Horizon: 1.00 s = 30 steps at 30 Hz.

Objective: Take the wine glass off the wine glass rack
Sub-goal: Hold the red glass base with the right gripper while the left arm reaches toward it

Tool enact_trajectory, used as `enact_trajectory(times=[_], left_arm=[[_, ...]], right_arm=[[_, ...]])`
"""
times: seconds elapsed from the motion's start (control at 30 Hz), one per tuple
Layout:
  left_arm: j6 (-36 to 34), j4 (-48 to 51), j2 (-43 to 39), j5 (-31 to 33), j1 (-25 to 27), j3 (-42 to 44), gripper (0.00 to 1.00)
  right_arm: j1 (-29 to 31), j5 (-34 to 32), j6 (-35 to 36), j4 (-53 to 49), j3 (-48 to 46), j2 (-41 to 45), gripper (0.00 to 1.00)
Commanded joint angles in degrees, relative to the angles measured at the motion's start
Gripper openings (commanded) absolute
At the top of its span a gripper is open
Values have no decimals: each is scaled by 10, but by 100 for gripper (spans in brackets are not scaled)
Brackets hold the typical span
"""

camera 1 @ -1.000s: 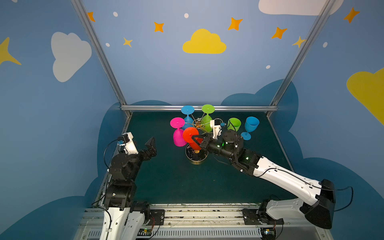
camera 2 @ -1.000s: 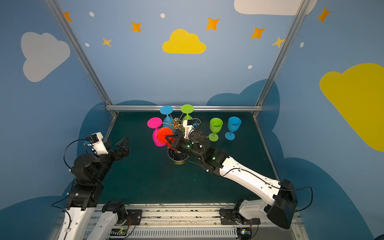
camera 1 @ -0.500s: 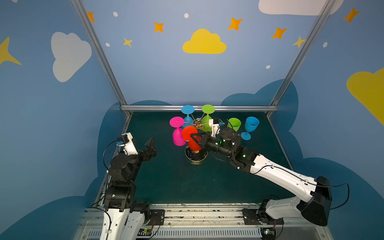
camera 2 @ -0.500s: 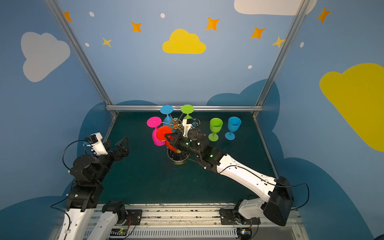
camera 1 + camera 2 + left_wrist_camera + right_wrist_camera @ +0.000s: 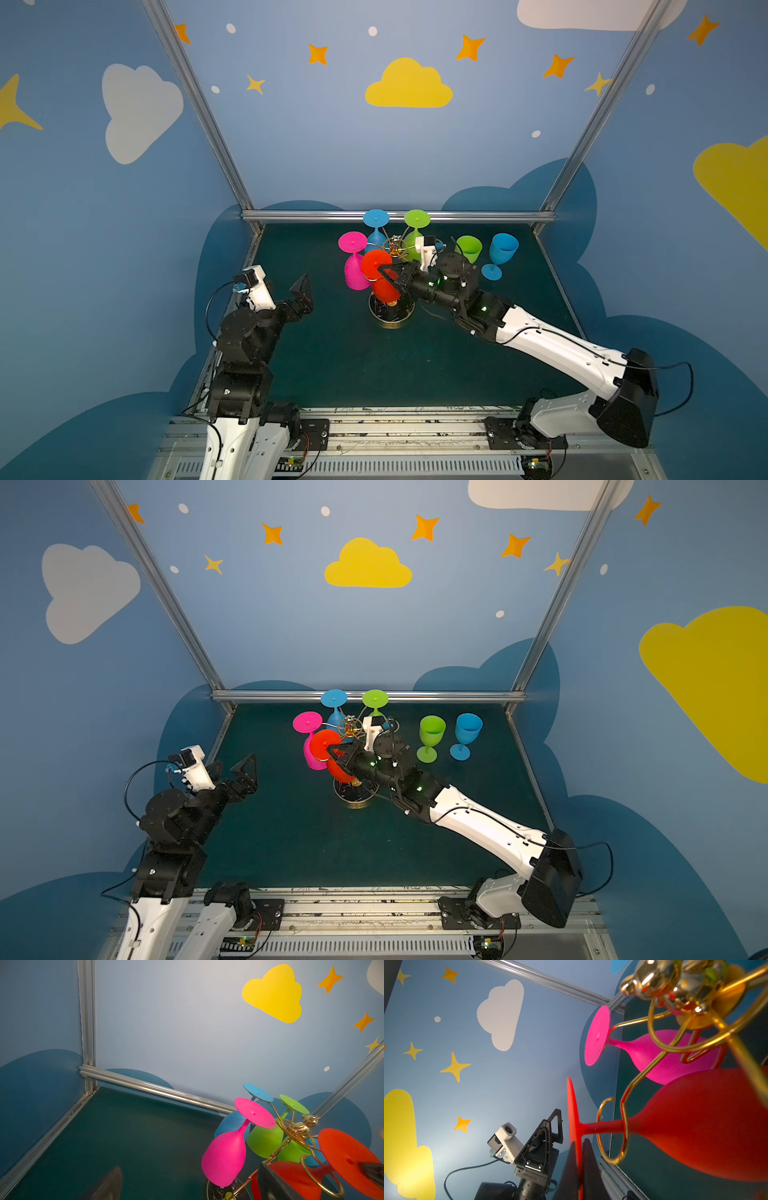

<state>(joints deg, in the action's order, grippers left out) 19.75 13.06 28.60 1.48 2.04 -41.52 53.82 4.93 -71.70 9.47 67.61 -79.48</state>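
Dark green surface (image 5: pixel 332 365), walled on three sides. Right arm (image 5: pixel 552 349) reaches from the front right corner to the middle; left arm (image 5: pixel 249 332) is folded up by the left edge.

Wine glass rack (image 5: pixel 394 247) stands mid-surface, nearer the back edge, on its round dark base. Four glasses hang on it upside down: pink glass (image 5: pixel 353 266) on the left side, hanging blue glass (image 5: pixel 375 232) and hanging green glass (image 5: pixel 415 232) at the back, red wine glass (image 5: pixel 374 264) at the front, tilted, its bowl over the base. In the right wrist view the red stem sits inside a gold loop – not off the rack. Upright green glass (image 5: pixel 469 249) and upright blue glass (image 5: pixel 500 253) stand on the surface right of the rack, toward the back right corner, just beside each other.

Right gripper (image 5: pixel 381 270) is clamped narrow on the rim of the red glass's foot disc – black fingers (image 5: pixel 589 1163) press either face of it. Left gripper (image 5: pixel 235 773) is spread wide, empty, well apart from the rack.
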Motion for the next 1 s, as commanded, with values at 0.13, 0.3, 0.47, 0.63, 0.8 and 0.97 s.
enact_trajectory(times=[0.13, 0.3, 0.47, 0.63, 0.8, 0.97], left_arm=[[-1, -2, -8, 0, 2, 3, 100], [0, -2, -10, 0, 2, 3, 100], [1, -2, -11, 0, 2, 3, 100], [1, -2, -11, 1, 3, 3, 100], [9, -2, -11, -24, 5, -4, 100], [45, 24, 13, -128, 6, -59, 93]], right_arm=[[-5, 1, -13, 51, 28, -16, 0], [-4, 5, -22, 60, 32, -23, 0], [-1, 3, -28, 64, 34, -28, 0], [0, 3, -33, 72, 35, -31, 0], [4, 3, -13, 56, 45, -31, 0], [3, 15, -8, 59, 41, -32, 0]])
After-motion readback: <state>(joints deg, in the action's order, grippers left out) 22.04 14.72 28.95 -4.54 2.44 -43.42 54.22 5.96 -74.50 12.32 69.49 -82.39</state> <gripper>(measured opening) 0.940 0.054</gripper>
